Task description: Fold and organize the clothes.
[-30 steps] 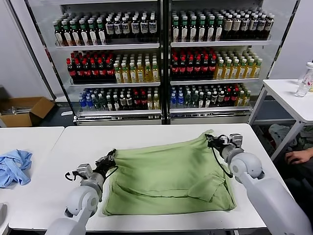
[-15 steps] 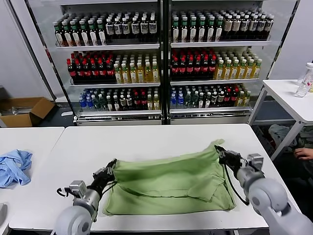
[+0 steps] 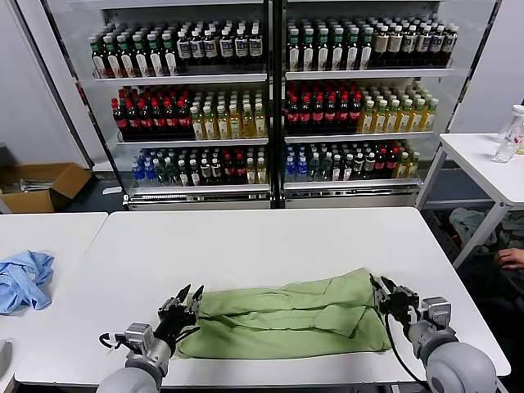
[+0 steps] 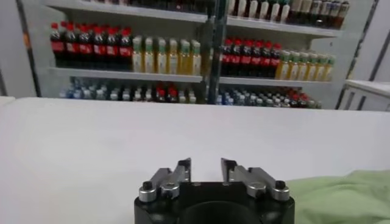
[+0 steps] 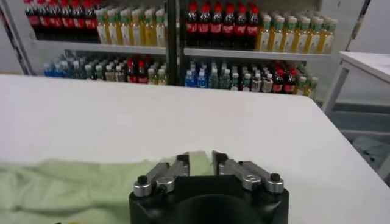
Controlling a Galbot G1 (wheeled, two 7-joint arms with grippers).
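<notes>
The clothes, a light green T-shirt (image 3: pixel 286 315), lie folded into a long flat band near the front edge of the white table (image 3: pixel 270 237). My left gripper (image 3: pixel 187 295) sits at the band's left end, open, with only bare table between its fingers (image 4: pixel 206 164); the green cloth (image 4: pixel 344 195) lies off to one side. At the band's right corner is my right gripper (image 3: pixel 382 286), its jaws apart (image 5: pixel 200 159). A tip of the green cloth (image 5: pixel 73 182) shows in the gap between them.
A light blue garment (image 3: pixel 23 278) lies on the neighbouring table to the left. Shelves of drink bottles (image 3: pixel 270 98) stand behind. A white side table (image 3: pixel 483 160) with a bottle (image 3: pixel 512 135) is at the right, and a person's hand (image 3: pixel 512 258) shows beside it.
Both grippers drew the shirt's far edge towards the front, folding it over into a narrow band. Both were shut on the cloth and now stand open.
</notes>
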